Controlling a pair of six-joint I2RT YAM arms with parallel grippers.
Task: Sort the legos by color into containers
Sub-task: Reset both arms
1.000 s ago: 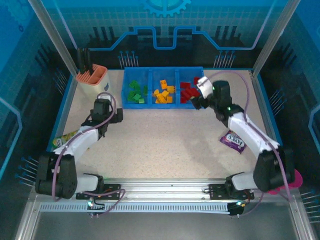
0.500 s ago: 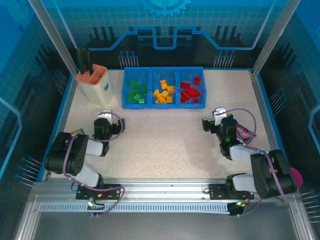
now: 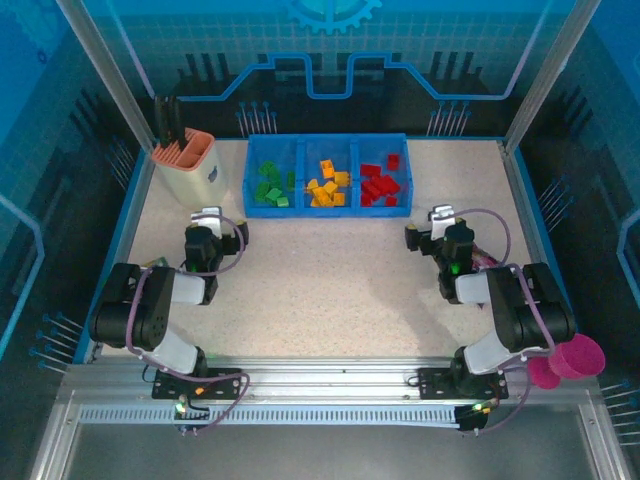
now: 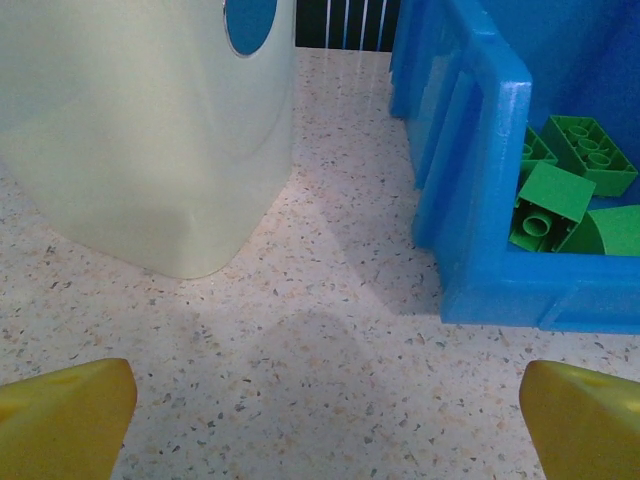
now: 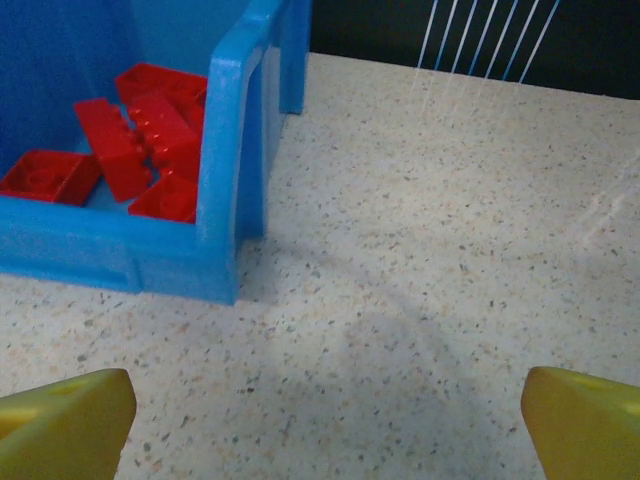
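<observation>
From above, your legos point(image 3: 325, 190) lie grouped in the containers point(image 3: 350, 211): green left, orange middle, red right, so sorting looks finished. Left wrist: your left gripper point(image 4: 320, 410) is spread wide and empty, facing the green bricks point(image 4: 565, 190) beside the beige cup point(image 4: 150, 130). Right wrist: your right gripper point(image 5: 320, 420) likewise gapes, holding nothing, near the red bricks point(image 5: 140, 130)

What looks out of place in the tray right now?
Nothing stands out. The green legos, orange legos and red legos each sit in their own compartment of the blue tray, with no mixed colors visible.
</observation>
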